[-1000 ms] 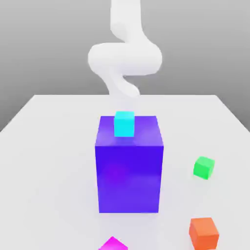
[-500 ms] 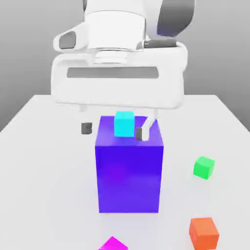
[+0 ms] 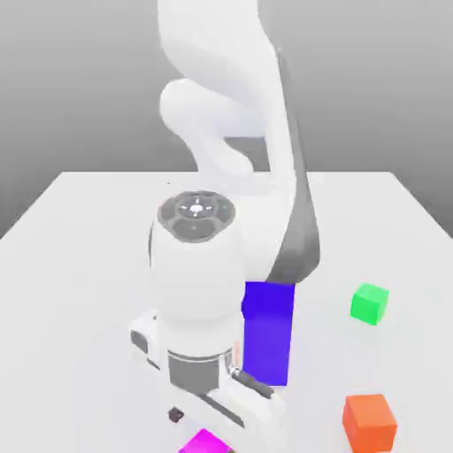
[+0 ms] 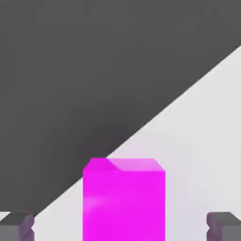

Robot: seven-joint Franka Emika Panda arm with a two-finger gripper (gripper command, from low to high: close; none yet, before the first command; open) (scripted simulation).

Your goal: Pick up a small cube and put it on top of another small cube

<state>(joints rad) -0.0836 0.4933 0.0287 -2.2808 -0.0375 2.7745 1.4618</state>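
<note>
The small magenta-pink cube point(image 3: 205, 442) lies at the table's front edge, left of centre in the exterior view. My gripper point(image 3: 215, 432) hangs low right over it, one dark fingertip point(image 3: 176, 413) showing beside it. In the hand view the cube point(image 4: 124, 200) stands between the two fingertips point(image 4: 16, 226), with a wide gap on each side and no contact; the gripper point(image 4: 120, 228) is open. The small green cube point(image 3: 369, 303) rests on the table at the exterior view's right, well away from the hand.
A big blue-purple block point(image 3: 267, 332) stands mid-table, mostly covered by my arm. An orange cube point(image 3: 370, 421) sits at the front right, below the green one. The table edge runs close to the magenta cube point(image 4: 155, 117).
The hand has come down from above the blue-purple block to the table's front, over the magenta cube. The arm now covers most of the block and the cyan cube on it. Fingers stayed open.
</note>
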